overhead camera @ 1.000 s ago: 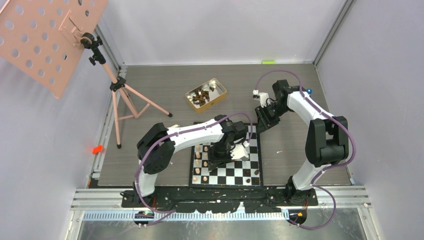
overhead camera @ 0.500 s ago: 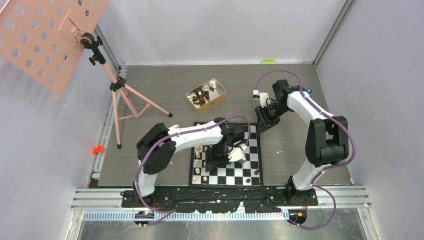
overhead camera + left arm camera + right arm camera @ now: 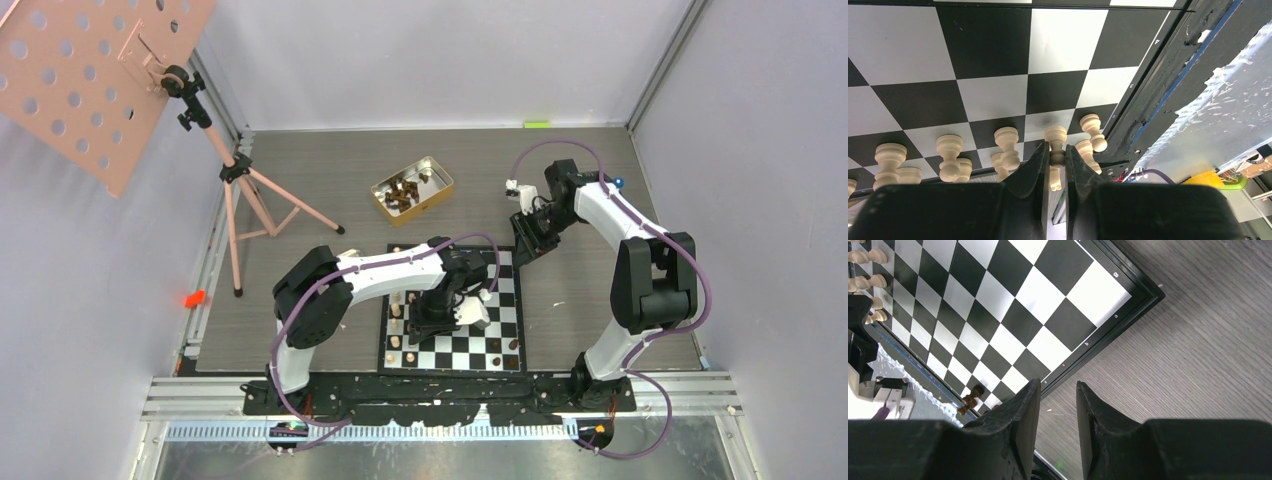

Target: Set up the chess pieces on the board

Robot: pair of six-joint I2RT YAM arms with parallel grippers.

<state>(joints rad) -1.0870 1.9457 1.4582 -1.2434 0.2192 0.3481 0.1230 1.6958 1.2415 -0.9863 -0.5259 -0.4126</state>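
Note:
The board [image 3: 466,350] of black and silvery checks lies in front of the arm bases. Pale chess pieces [image 3: 397,322] stand along its left side, and dark ones [image 3: 512,346] at its near right corner. My left gripper [image 3: 1057,150] is low over the pale rows and shut on a pale pawn [image 3: 1056,136], whose base sits on a square beside other pale pawns [image 3: 1008,142]. My right gripper [image 3: 1058,390] hovers open and empty over the wood table just off the board's [image 3: 998,305] far right corner. In that view a dark piece [image 3: 970,399] shows at the board's edge.
A gold tin [image 3: 440,185] holding dark pieces sits on the table behind the board. A pink tripod [image 3: 240,190] with a perforated panel [image 3: 90,70] stands at the left. Grey walls close in the table on three sides.
My left wrist has shifted slightly left and toward the near edge over the pale rows, still holding the pawn. The right arm has not moved.

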